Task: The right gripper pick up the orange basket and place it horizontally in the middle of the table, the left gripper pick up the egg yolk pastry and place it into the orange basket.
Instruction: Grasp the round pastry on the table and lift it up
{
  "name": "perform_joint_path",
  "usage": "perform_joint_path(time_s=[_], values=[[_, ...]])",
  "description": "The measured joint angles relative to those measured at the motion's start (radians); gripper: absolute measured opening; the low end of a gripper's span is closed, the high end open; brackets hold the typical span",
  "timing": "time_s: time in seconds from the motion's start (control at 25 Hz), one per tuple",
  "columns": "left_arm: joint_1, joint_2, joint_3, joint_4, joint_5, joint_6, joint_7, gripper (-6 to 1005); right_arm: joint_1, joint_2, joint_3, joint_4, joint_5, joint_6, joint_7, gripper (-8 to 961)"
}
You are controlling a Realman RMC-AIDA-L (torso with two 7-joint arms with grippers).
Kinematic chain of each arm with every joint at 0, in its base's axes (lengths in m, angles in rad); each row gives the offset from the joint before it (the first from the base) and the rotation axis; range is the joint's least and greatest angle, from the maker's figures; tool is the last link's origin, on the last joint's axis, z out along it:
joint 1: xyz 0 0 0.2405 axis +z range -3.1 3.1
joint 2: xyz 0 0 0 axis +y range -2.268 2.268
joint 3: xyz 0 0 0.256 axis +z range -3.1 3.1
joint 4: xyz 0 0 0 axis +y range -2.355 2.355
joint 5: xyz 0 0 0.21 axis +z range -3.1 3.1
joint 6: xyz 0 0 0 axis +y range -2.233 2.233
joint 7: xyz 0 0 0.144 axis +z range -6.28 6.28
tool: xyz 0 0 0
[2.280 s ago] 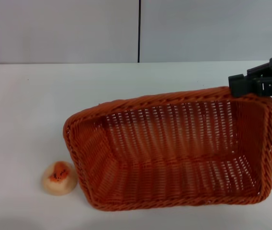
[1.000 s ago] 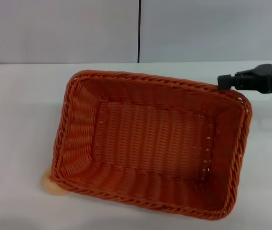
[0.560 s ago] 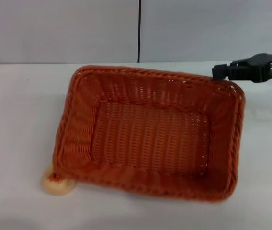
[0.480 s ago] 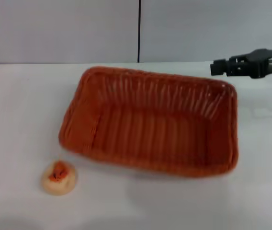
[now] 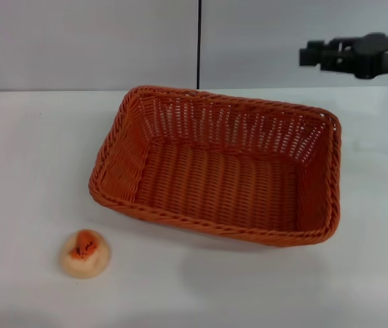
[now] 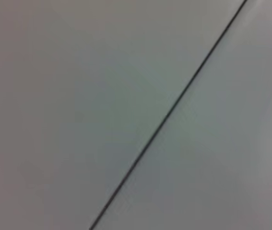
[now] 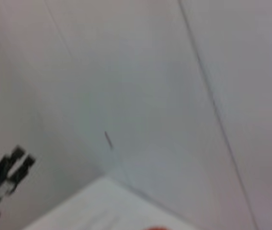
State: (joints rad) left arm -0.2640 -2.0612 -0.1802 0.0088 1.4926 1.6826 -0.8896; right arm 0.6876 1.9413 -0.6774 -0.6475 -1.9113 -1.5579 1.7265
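Orange basket [image 5: 218,167]: upright, flat on bench [image 5: 30,164], mid-area.
Egg yolk pastry [image 5: 85,253]: on bench, near basket's left corner, apart.
Right gripper [image 5: 308,54]: raised clear beyond basket's far right corner, empty; fingers partly open, opening.

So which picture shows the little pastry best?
The head view: the pastry sits in plain sight on the table, left of the basket. Neither wrist view shows it.
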Motion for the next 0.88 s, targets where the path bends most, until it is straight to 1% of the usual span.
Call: perform_joint_path(time_s=[0.04,0.08,0.12,0.16,0.2,0.24,0.28,0.32,0.36,0.4,0.44,0.48,0.52,0.56,0.6,0.64,0.68,0.72,0.76,0.88], values=[[0.002,0.001,0.008,0.002,0.0,0.004,-0.002,830,-0.041,0.012,0.028,-0.001,0.066,0.002,-0.051,367],[0.005,0.002,0.047,0.03,0.0,0.022,-0.016,830,-0.041,0.012,0.028,-0.001,0.066,0.002,-0.051,367],[0.006,0.002,0.071,0.052,0.0,0.029,-0.027,830,-0.063,0.019,0.045,-0.001,0.102,0.002,-0.08,367],[0.009,0.002,0.123,0.1,0.001,0.045,-0.062,830,-0.123,0.039,0.085,0.003,0.191,0.002,-0.16,367],[0.009,0.002,0.123,0.1,0.001,0.045,-0.062,830,-0.123,0.039,0.085,0.003,0.191,0.002,-0.16,367],[0.016,0.004,0.192,0.165,0.001,0.065,-0.109,830,-0.174,0.052,0.11,0.013,0.269,0.002,-0.227,367],[0.016,0.004,0.192,0.165,0.001,0.065,-0.109,830,-0.174,0.052,0.11,0.013,0.269,0.002,-0.227,367],[0.02,0.006,0.227,0.199,0.0,0.076,-0.13,830,-0.201,0.06,0.127,0.022,0.311,0.004,-0.262,367],[0.029,0.008,0.29,0.252,0.001,0.099,-0.152,830,-0.246,0.076,0.171,0.046,0.384,0.016,-0.33,367],[0.039,0.012,0.354,0.3,0.003,0.119,-0.165,830,-0.263,0.083,0.201,0.068,0.416,0.027,-0.362,366],[0.039,0.012,0.354,0.3,0.003,0.119,-0.165,830,-0.278,0.088,0.231,0.093,0.447,0.039,-0.395,366],[0.059,0.02,0.475,0.381,0.019,0.143,-0.178,830,-0.288,0.091,0.266,0.124,0.474,0.048,-0.428,366],[0.059,0.02,0.475,0.381,0.019,0.143,-0.178,830,-0.288,0.091,0.266,0.124,0.474,0.048,-0.428,366],[0.059,0.02,0.475,0.381,0.019,0.143,-0.178,830,-0.301,0.092,0.328,0.18,0.506,0.059,-0.479,366],[0.059,0.02,0.475,0.381,0.019,0.143,-0.178,830,-0.301,0.092,0.328,0.18,0.506,0.059,-0.479,366],[0.059,0.02,0.475,0.381,0.019,0.143,-0.178,830,-0.309,0.09,0.38,0.221,0.514,0.065,-0.504,366],[0.059,0.02,0.475,0.381,0.019,0.143,-0.178,830,-0.309,0.09,0.38,0.221,0.514,0.065,-0.504,366],[0.093,0.035,0.568,0.454,0.116,0.154,-0.18,830,-0.311,0.089,0.397,0.233,0.515,0.071,-0.508,366],[0.113,0.039,0.572,0.463,0.166,0.161,-0.175,830,-0.316,0.088,0.415,0.244,0.516,0.089,-0.51,366],[0.113,0.039,0.572,0.463,0.166,0.161,-0.175,830,-0.318,0.088,0.429,0.245,0.518,0.111,-0.511,366]])
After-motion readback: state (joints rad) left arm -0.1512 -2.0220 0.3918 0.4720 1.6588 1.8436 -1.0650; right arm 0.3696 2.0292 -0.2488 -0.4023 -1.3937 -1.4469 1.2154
